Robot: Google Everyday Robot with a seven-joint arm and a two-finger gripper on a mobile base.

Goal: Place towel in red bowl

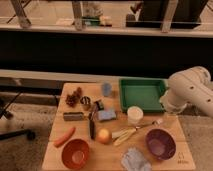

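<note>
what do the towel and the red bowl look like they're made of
Towel: soft woven cloth, matte pale grey-blue, judging by its limp wrinkled folds. Red bowl: probably plastic, smooth, even red-orange with a paler inner bottom; glazed ceramic cannot be ruled out. The pincer is in view, open, at the end of the white arm, right of the green tray.

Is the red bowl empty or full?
Empty: the red bowl's pale bottom is bare. The towel lies crumpled beside it; the gripper is in view, open, at right.
</note>
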